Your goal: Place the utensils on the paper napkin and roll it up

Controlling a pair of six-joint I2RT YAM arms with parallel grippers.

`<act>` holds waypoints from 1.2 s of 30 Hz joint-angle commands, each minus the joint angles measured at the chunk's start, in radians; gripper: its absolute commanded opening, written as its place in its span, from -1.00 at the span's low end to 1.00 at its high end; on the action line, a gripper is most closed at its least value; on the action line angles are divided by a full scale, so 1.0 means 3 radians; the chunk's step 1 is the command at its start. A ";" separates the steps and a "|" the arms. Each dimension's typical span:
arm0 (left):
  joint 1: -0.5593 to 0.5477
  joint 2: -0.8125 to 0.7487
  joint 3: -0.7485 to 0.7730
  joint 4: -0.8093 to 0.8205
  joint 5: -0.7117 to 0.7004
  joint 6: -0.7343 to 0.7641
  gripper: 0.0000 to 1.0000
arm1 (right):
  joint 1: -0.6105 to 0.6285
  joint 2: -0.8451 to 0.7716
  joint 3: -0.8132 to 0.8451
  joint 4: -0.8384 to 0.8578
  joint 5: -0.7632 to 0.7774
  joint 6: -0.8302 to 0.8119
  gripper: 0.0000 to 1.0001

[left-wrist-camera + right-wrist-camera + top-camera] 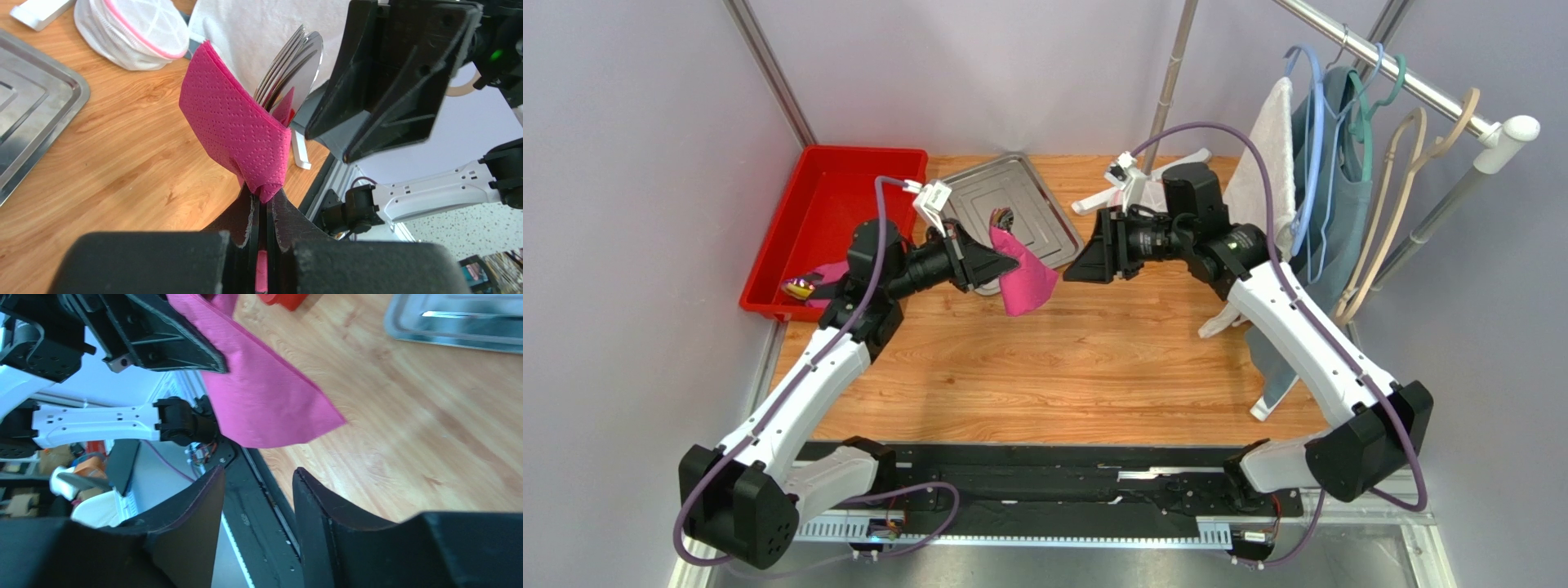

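While the left hand (263, 199) clamps tight on the paper napkin (236, 131), with the utensils (296, 64) wrapped inside, aloft over the desk (1075, 368), the right hand (259, 474) gapes empty just beside, likely ready to help.

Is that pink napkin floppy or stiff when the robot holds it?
Probably floppy: the paper napkin is thin and crumples where the left end effector pinches it. It likely tears easily too. The shiny utensils poking from its fold look smooth, so they might slip out.
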 commanded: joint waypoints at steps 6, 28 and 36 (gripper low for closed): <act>-0.0026 0.0012 0.0143 0.0184 -0.0014 -0.0177 -1.00 | 0.0489 0.0384 0.0187 0.0559 0.0004 0.0387 0.10; -0.0026 -0.0019 -0.0098 0.0828 0.0405 -0.0745 -1.00 | 0.0623 0.0619 0.0096 0.1264 -0.0629 0.0684 -0.05; -0.0026 -0.0024 -0.0103 0.0992 0.0451 -0.0847 -1.00 | 0.0618 0.0599 -0.0053 0.1484 -0.0758 0.0858 -0.42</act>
